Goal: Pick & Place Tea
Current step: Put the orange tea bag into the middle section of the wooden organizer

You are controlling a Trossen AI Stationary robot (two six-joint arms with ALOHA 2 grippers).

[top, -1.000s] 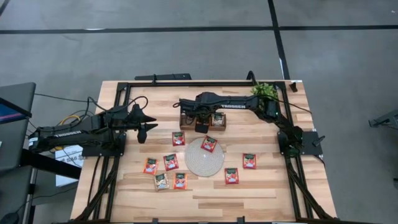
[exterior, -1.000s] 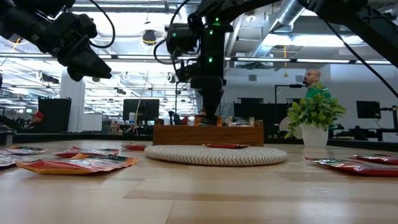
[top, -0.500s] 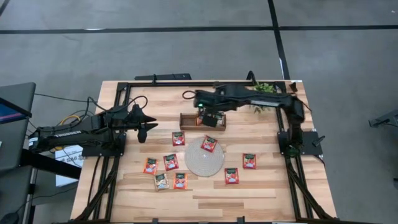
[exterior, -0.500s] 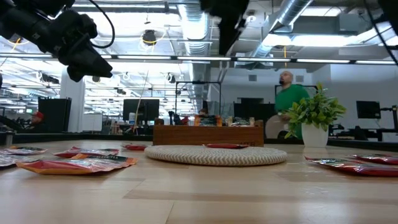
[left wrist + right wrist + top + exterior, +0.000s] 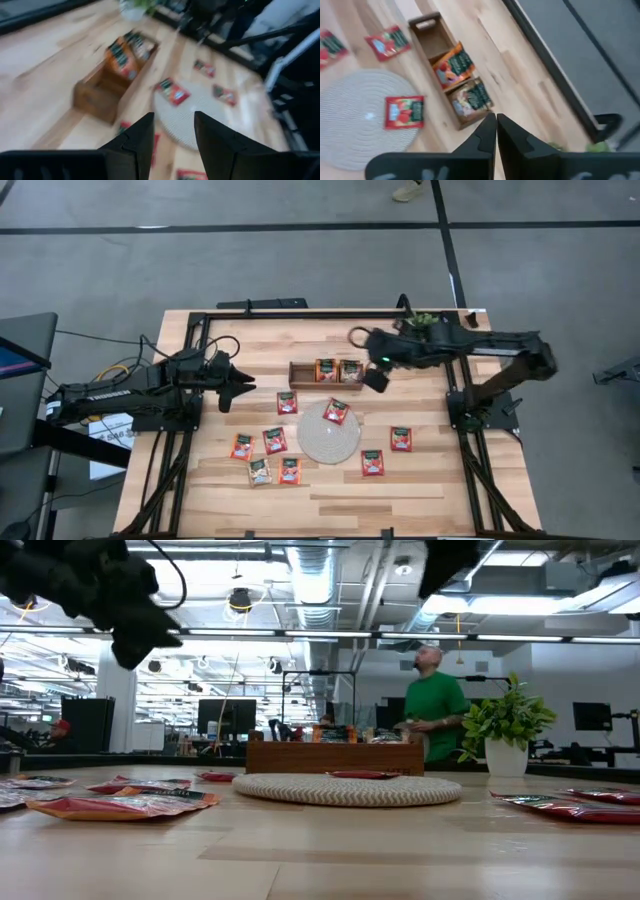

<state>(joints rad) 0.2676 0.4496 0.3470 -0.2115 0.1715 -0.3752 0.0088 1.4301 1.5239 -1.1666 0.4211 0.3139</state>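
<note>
Pulling away empty and closed from the tray (image 5: 300, 373), right hand (image 5: 375, 379) is leaving two tea sachets (image 5: 338, 370) inside, left hand (image 5: 243, 381) hovering open, eight sachets (image 5: 270, 457) remaining on the surface (image 5: 420, 480).

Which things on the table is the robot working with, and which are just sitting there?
For the job:
- small flat square red-orange tea sachets
- brown three-compartment wooden tray, already holding sachets
- round grey-beige woven mat, one sachet on it

Just sitting there:
- green potted plant
</note>
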